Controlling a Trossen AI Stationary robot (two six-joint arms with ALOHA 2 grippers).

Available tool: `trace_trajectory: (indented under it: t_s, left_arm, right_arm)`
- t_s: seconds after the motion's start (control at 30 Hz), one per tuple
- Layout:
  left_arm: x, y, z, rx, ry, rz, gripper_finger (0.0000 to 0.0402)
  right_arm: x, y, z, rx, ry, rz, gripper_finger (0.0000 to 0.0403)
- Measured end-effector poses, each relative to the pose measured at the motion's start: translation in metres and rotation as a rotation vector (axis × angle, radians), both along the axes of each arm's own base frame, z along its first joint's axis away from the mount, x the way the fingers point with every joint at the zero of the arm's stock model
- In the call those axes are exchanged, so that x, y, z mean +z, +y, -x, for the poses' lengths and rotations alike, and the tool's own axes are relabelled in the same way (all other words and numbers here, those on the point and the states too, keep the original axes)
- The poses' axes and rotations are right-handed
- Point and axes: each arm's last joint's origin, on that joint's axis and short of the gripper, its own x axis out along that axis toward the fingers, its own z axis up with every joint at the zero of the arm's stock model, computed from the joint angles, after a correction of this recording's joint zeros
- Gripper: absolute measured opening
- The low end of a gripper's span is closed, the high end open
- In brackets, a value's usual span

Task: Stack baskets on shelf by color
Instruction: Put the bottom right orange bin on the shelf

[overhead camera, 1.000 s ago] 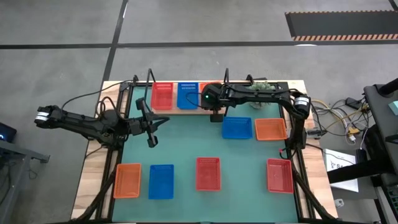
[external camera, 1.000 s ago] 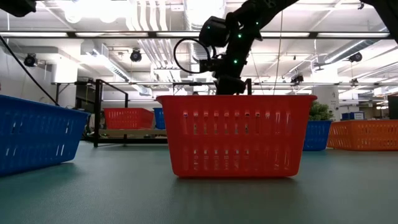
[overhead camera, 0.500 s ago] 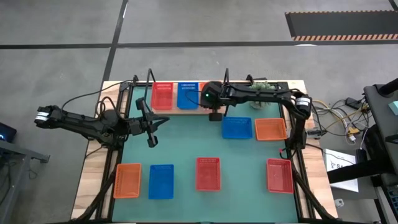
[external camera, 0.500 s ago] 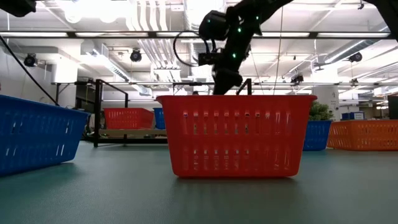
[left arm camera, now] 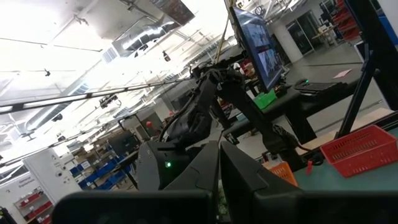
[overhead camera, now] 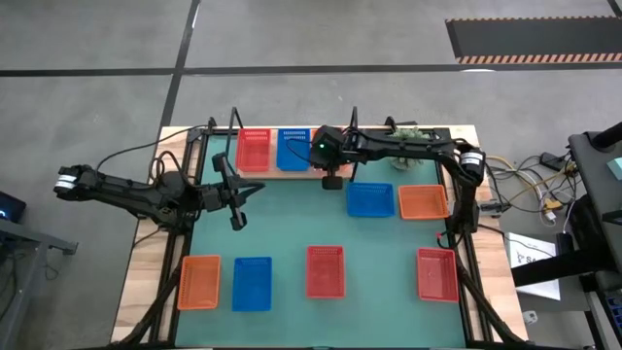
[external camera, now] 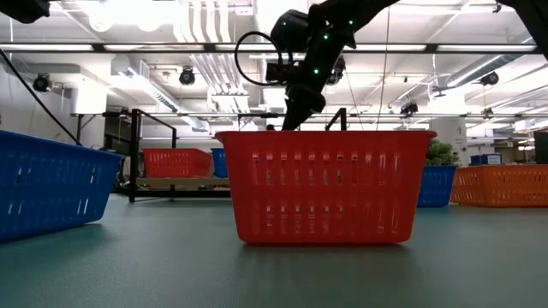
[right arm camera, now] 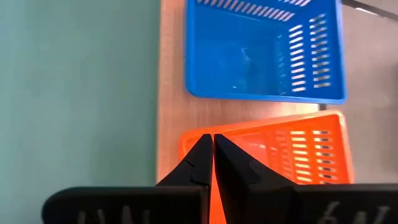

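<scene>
Green tabletop fills my feed, where my right gripper, fingers pinched together, hovers over an orange basket beside the blue basket on the shelf, while my left gripper waits closed at mid-table.

shelf: light wood, under the right gripper
shelf baskets: red, blue, orange beneath its tips
table baskets: six, loose

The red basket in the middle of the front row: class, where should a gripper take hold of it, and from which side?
Grip the thin rim of a long wall of the red basket, coming straight down from above: it sits upright, open-topped, with free space all round.
</scene>
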Motion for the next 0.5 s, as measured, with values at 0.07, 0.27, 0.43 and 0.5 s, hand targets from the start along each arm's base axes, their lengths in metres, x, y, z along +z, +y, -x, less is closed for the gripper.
trace_trajectory:
  t_s: [0.07, 0.27, 0.43, 0.5]
  left_arm:
    - [0.000, 0.000, 0.000, 0.000, 0.000, 0.000, 0.0000]
    - [0.000, 0.000, 0.000, 0.000, 0.000, 0.000, 0.0000]
    - [0.000, 0.000, 0.000, 0.000, 0.000, 0.000, 0.0000]
    - [0.000, 0.000, 0.000, 0.000, 0.000, 0.000, 0.0000]
  right_arm:
    - [-0.003, 0.000, -0.002, 0.010, -0.003, -0.016, 0.0009]
    - [-0.008, -0.001, -0.005, 0.018, -0.007, -0.025, 0.0009]
    - [-0.014, -0.002, -0.009, 0.025, -0.006, -0.019, 0.0009]
    - [-0.015, -0.002, -0.009, 0.025, -0.004, -0.020, 0.0009]
